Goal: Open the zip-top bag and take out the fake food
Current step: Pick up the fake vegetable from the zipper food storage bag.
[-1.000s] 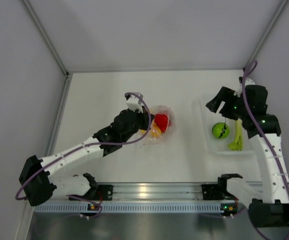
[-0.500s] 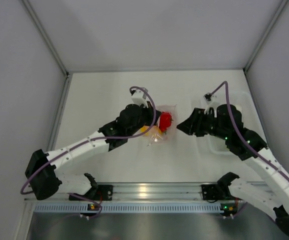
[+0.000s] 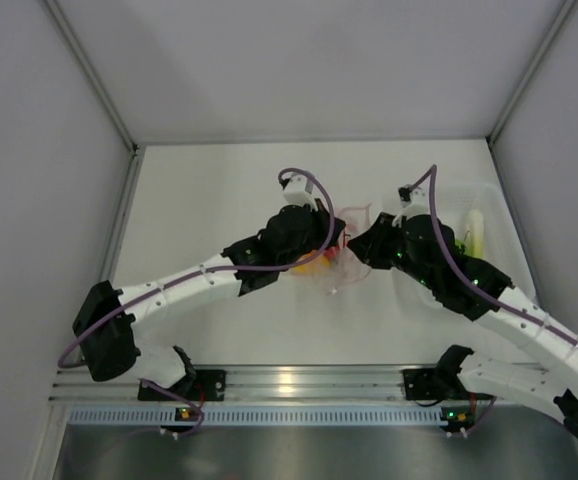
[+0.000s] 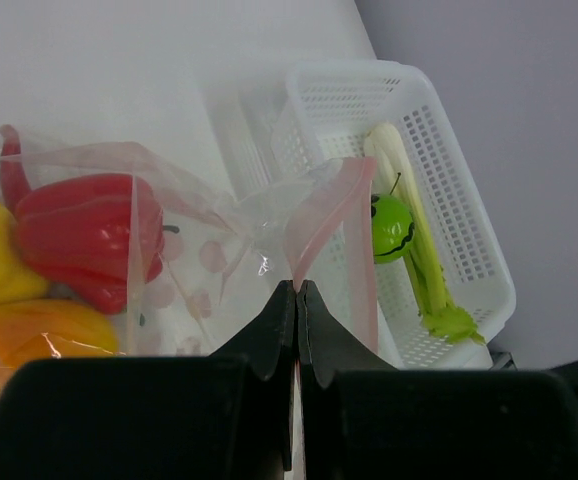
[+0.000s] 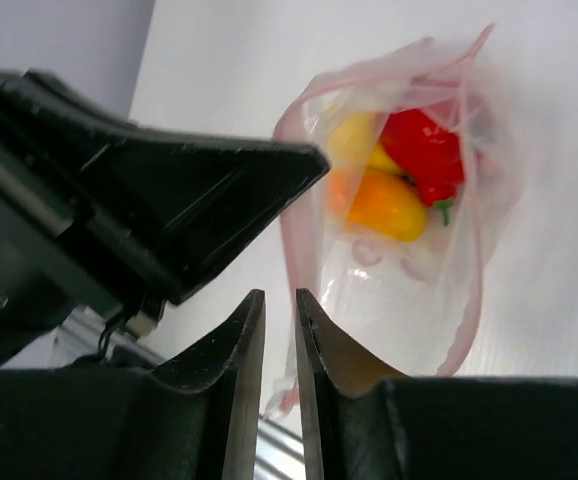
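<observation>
**Spreading the mouth of the zip-top bag [image 5: 394, 295] so the fake food [image 5: 384, 205] can come out**

The left gripper [image 4: 296, 292] is holding the bag by its rim, jaws pressed together on the pink zip strip [image 4: 329, 215], with the red pepper [image 4: 84, 235] and the yellow and orange pieces lying in the pouch beside those fingertips. The right gripper [image 5: 280, 305] is sitting at the facing lip, the mouth gaping just ahead of its tips. Its jaws are standing nearly together with a thin slit, and I cannot tell whether plastic is pinched. It should be catching only the near lip, then drawing gently away from the left gripper so the film neither slips nor tears. Beyond the left fingertips, the white tray [image 4: 469, 250] is holding a green ball [image 4: 391, 225] and a pale stalk [image 4: 419, 255].
</observation>
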You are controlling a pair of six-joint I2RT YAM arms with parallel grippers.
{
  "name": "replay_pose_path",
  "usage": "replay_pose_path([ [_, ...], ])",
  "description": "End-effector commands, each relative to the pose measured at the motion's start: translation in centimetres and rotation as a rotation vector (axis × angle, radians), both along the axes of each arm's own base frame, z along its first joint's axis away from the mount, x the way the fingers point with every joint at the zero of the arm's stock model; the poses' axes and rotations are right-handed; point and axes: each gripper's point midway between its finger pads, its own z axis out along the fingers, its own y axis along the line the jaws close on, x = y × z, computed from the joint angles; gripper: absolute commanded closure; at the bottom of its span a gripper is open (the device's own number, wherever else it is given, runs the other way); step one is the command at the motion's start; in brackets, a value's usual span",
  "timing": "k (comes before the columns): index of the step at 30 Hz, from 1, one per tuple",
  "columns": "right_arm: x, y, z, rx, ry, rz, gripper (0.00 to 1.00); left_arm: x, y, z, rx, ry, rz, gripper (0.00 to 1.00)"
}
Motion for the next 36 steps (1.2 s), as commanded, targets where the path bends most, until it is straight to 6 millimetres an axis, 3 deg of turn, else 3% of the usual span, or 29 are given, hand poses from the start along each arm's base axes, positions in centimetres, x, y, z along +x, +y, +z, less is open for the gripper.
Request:
replay_pose_path([
  [1,2.6,-2.6,2.3,-0.071,-0.084,-0.184,0.81,0.0,-1.3,3.5,-0.118,-0.024,0.054,1.0],
  [5,3.9,-3.5,2.9,-0.124,-0.076,-0.214,0.81,-0.2,-1.3,4.5,-0.189,0.003,0.109,1.0],
  [10,6.1,-3.5,1.0,-0.151,-0.016,-0.209,0.83,-0.4,-0.8,6.2,-0.28,0.007,0.154,1.0],
  [17,6.3,-2.4,0.3,-0.2,0.003,-0.138,0.83,-0.2,-1.8,8.7,-0.376,0.014,0.152,1.0],
  [23,6.1,-1.7,-1.3,-0.23,0.06,-0.033,0.83,-0.2,-4.3,11.3,-0.463,0.032,0.091,1.0],
  [26,6.3,-2.6,-2.0,-0.284,0.085,-0.017,0.83,-0.5,-5.0,11.7,-0.493,0.056,0.068,1.0],
  [31,6.7,-6.3,-3.9,-0.457,0.149,-0.023,0.84,-0.9,-3.2,10.4,-0.48,0.059,0.105,1.0],
  [32,6.8,-7.0,-4.3,-0.485,0.159,-0.039,0.84,-0.9,-2.7,8.7,-0.457,0.07,0.121,1.0],
  [36,7.1,-7.3,-6.7,-0.552,0.209,-0.006,0.84,-0.8,-1.0,5.8,-0.417,0.085,0.166,1.0],
])
